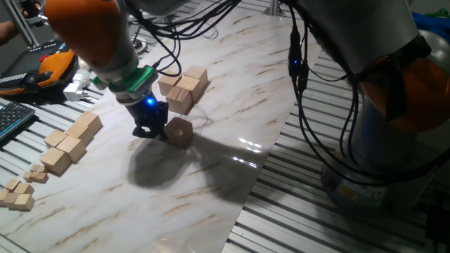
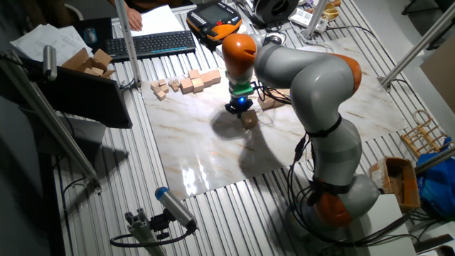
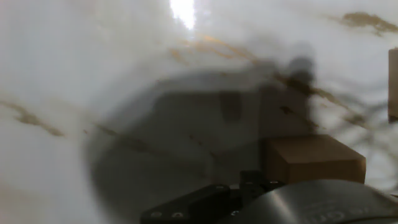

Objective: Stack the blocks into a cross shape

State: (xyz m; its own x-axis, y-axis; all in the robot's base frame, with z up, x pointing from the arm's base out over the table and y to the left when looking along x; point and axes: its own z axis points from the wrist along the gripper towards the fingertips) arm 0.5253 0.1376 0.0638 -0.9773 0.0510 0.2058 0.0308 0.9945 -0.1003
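My gripper (image 1: 152, 132) hangs low over the marble board, its black fingers just left of a single light-tan block (image 1: 181, 131). The fingers are fully shut with nothing between them; the block is beside them, not in them. The same block shows in the other fixed view (image 2: 249, 119) under the gripper (image 2: 239, 107), and at the lower right of the hand view (image 3: 314, 158). Several more blocks (image 1: 184, 87) sit bunched together farther back on the board. The edge of one of them shows at the right border of the hand view (image 3: 393, 84).
A row of joined tan cubes (image 1: 70, 143) lies at the board's left edge, with small cubelets (image 1: 17, 193) in front of it. A keyboard (image 1: 10, 119) and an orange pendant (image 1: 53, 67) lie at the far left. The robot's base (image 1: 394, 105) and its cables stand at the right.
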